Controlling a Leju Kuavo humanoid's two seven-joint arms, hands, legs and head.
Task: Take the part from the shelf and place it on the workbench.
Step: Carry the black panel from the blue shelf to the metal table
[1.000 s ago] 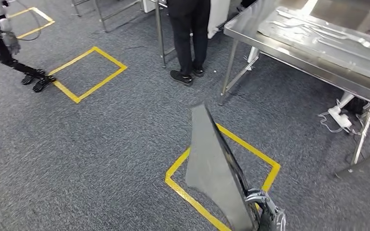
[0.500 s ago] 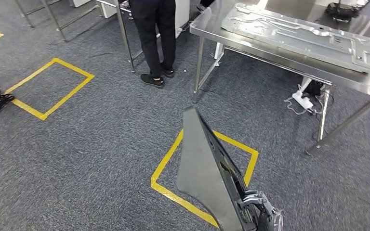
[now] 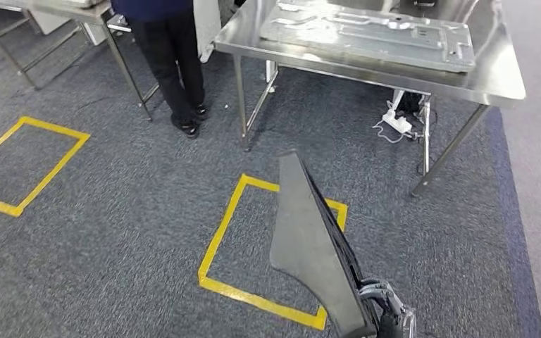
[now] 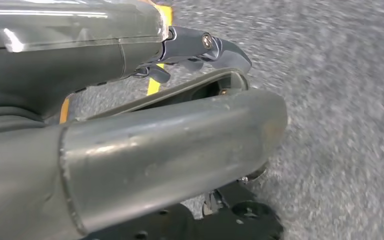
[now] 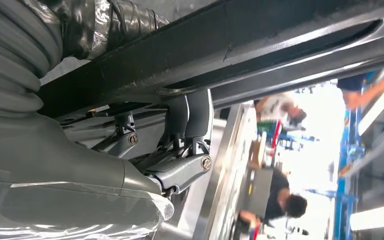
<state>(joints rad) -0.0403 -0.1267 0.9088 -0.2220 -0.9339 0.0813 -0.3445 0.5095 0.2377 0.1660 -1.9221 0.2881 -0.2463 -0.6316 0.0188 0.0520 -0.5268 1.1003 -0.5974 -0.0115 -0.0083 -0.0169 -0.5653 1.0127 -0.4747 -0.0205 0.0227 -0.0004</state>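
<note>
Right hand sat at the near edge of the head view, low and right of centre, fingers hooked over the edge of the part, so it was grasping the part. Right wrist view confirmed it: silver-grey fingers wrapped onto the black rail of the part. The part was a dark grey flat panel, held on edge and tilted, its narrow end pointing away from the robot, carried in the air over the grey carpet. Left hand showed up in the left wrist view, fingers curled close against the rounded grey edge of the part, thumb side along it; whether it actually gripped or just lay against the part, can't tell. Under the part, on the carpet, a yellow tape square; a second yellow square further left. Farther out, a steel workbench stood at far right-centre, with a large pressed sheet-metal panel lying flat on it and a white power strip with cables on the floor beneath. A person in dark trousers stood at far left of the workbench, beside another metal table leg.
</note>
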